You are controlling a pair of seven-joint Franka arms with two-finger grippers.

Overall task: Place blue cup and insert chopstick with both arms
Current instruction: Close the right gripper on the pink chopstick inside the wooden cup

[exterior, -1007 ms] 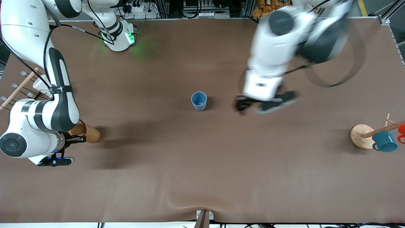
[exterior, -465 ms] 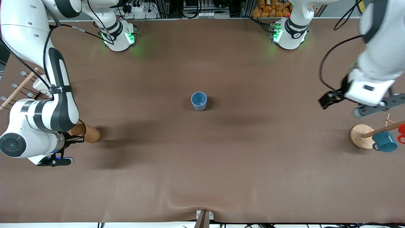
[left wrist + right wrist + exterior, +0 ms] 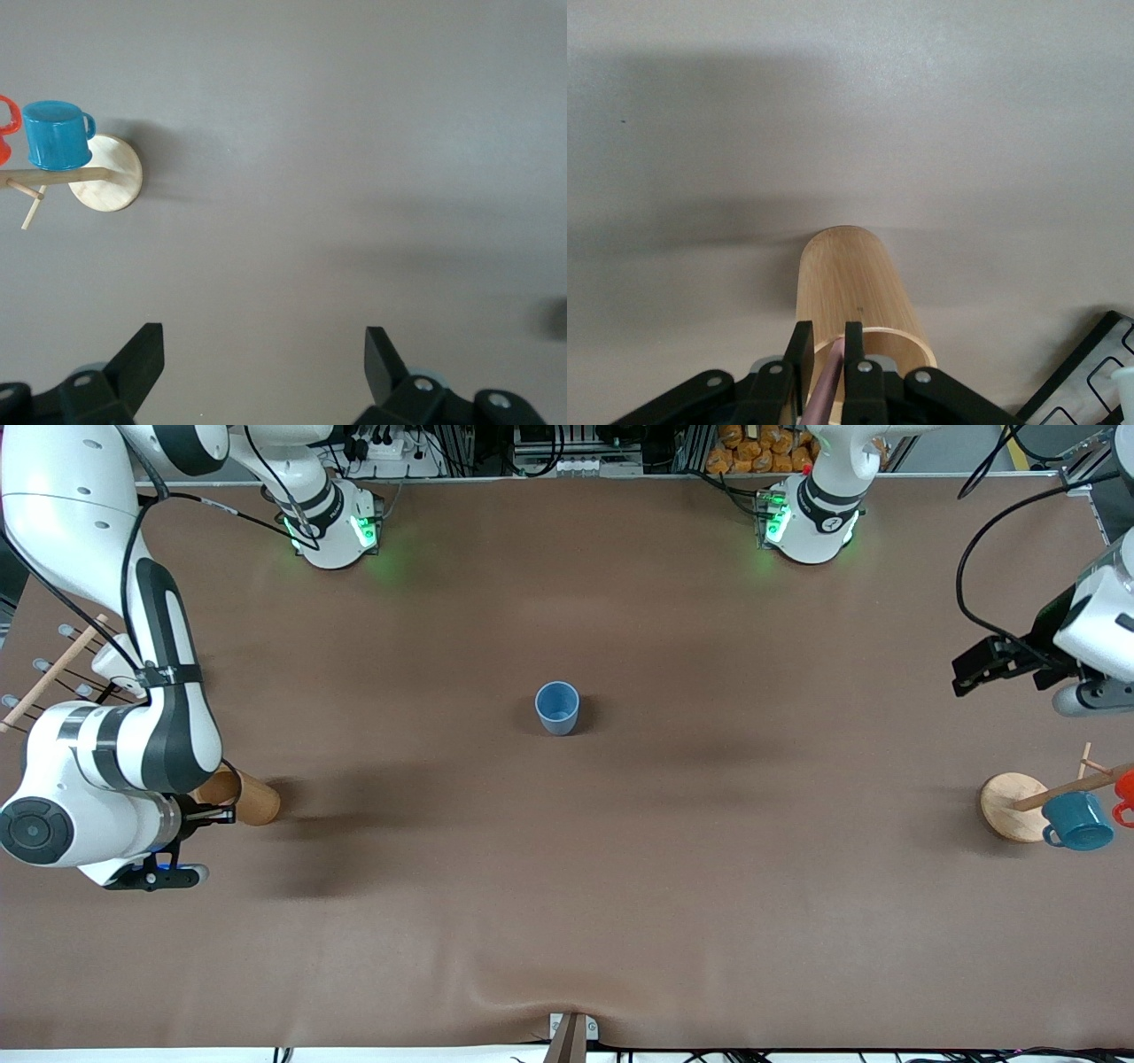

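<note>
A small, smooth light-blue tapered plastic cup (image 3: 557, 708) stands upright and alone mid-bench on the matte brown bench (image 3: 567, 886). The right pincer (image 3: 825, 365) sits above the open mouth of a cylindrical bamboo holder (image 3: 859, 305) near the right arm's end, its fingers closing around a thin pink-tan chopstick (image 3: 829, 385). The left pincer (image 3: 264, 354) hovers with fingers wide apart over bare bench near a round wooden-based peg rack (image 3: 104, 173) carrying a glossy teal mug (image 3: 57, 135).
</note>
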